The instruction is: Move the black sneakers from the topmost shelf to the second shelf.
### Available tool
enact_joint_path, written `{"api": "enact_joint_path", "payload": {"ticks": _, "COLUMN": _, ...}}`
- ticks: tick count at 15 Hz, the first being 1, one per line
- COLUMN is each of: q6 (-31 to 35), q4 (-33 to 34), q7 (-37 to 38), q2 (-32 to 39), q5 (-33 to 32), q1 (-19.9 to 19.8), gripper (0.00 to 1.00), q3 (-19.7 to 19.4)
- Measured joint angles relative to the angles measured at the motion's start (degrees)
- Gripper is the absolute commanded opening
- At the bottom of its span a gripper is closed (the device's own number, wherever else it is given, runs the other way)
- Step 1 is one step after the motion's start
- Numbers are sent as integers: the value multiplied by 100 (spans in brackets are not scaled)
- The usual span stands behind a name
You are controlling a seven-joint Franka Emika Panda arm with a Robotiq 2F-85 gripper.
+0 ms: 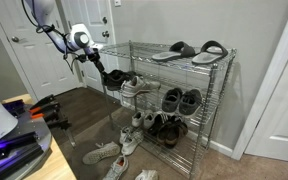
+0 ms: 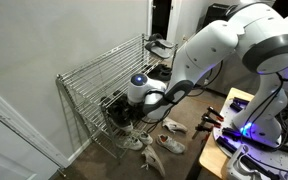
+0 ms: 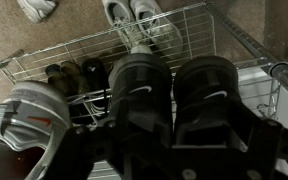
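The pair of black low-top sneakers with pale swooshes (image 3: 139,85) lies side by side on the second level of the chrome wire shoe rack (image 2: 84,95), directly ahead of the jaws, at the rack's open end. A grey-and-white sneaker (image 3: 24,115) crowds one side. The top shelf's rim runs close above. The white arm (image 1: 79,40) reaches down, wrist angled inward. The jaws blur into the heels but are fully open.
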Motion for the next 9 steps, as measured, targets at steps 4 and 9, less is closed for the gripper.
{"api": "enact_joint_path", "payload": {"ticks": 4, "q6": 2, "q4": -311, "q7": 56, "q2": -306, "q5": -146, "q1": 0, "gripper": 100, "q3": 21}}
{"api": "enact_joint_path", "payload": {"ticks": 9, "q6": 5, "q4": -464, "q7": 94, "q2": -485, "q5": -240, "q1": -23, "gripper": 100, "q3": 46}}
